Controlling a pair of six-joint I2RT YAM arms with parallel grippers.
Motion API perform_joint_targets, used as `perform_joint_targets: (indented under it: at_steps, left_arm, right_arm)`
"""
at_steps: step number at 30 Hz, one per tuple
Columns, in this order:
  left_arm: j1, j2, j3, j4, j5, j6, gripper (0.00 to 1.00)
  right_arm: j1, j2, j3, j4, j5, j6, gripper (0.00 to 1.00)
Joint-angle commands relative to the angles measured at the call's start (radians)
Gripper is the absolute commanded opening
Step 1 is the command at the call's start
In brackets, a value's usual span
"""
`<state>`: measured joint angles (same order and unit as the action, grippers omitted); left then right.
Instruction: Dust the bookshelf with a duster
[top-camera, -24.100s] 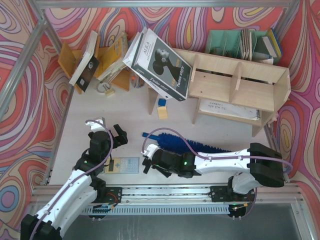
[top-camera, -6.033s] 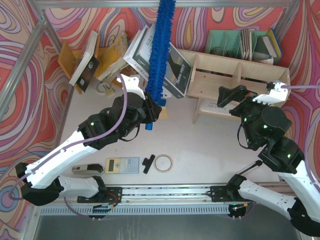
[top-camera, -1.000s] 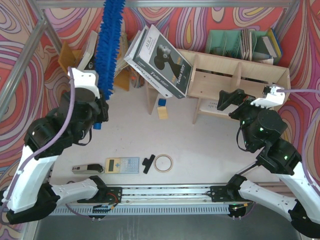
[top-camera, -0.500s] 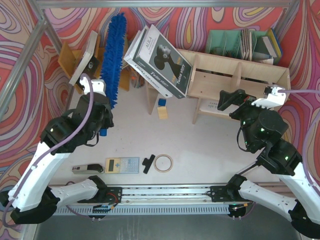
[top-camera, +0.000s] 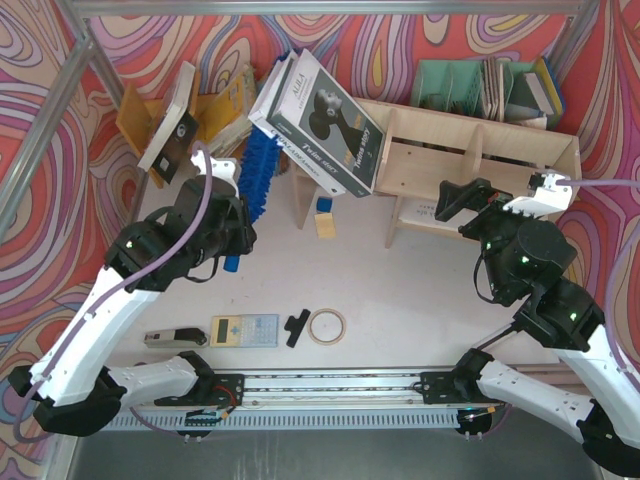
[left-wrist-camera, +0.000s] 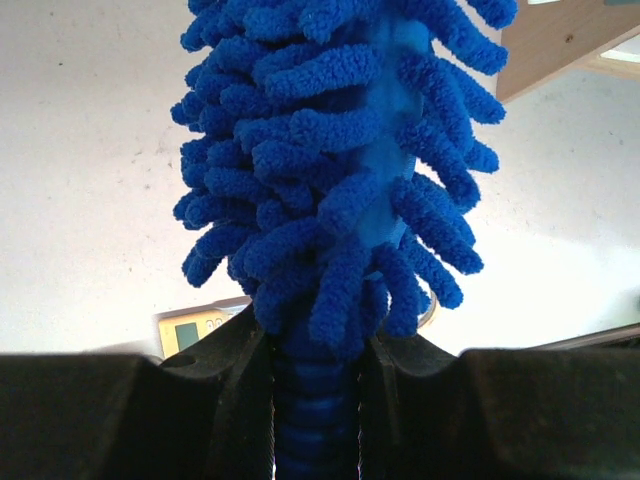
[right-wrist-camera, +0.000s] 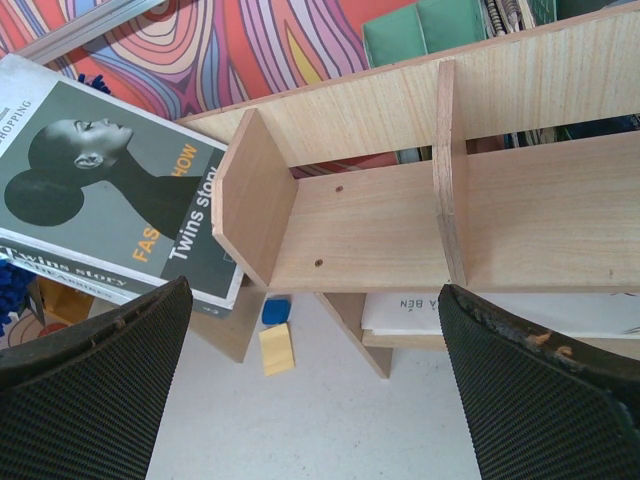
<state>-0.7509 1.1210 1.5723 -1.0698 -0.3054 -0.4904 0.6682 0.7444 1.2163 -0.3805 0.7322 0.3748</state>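
White tabletop (top-camera: 420, 300), swirl-pattern walls (top-camera: 60, 90).
Item 1: bookshelf (top-camera: 480, 170), pale wood, far right side; big grey book (top-camera: 325, 125) leans on its L end.
Item 2: duster (top-camera: 262, 165), blue, fluffy. Head points away, tip by the book's edge, just left of bookshelf; contact can't be told.
L gripper (left-wrist-camera: 315, 350): clamped on duster handle.
R gripper (right-wrist-camera: 315, 340): jaws wide, nothing held, hovers at bookshelf front.
Step, est.: approach, no wiping yet.
Next needs: swing head right past book, lay fluff on boards.

The duster (left-wrist-camera: 340, 170) juts ahead of the left tool (left-wrist-camera: 315, 378), its tip behind the book (top-camera: 325, 125). The bookshelf (right-wrist-camera: 350, 225) stands before the right tool (right-wrist-camera: 315, 385).
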Motion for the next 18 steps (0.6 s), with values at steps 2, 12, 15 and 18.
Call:
perform_joint_targets:
  at_steps: [2, 12, 15, 18]
  left_arm:
    - [0.005, -0.002, -0.013, 0.082, 0.036, 0.0, 0.0]
    - [0.005, 0.01, -0.162, 0.166, 0.087, -0.021, 0.0]
    - [0.005, 0.017, -0.209, 0.178, 0.076, -0.025, 0.0]
    - [0.005, 0.015, -0.264, 0.21, 0.071, -0.027, 0.0]
  right_arm:
    - [0.002, 0.001, 0.003, 0.019, 0.01, -0.006, 0.99]
    - [0.002, 0.006, 0.004, 0.024, 0.017, -0.014, 0.99]
    - [0.002, 0.006, 0.001, 0.023, 0.015, -0.013, 0.99]
    - [0.002, 0.005, -0.003, 0.024, 0.018, -0.012, 0.99]
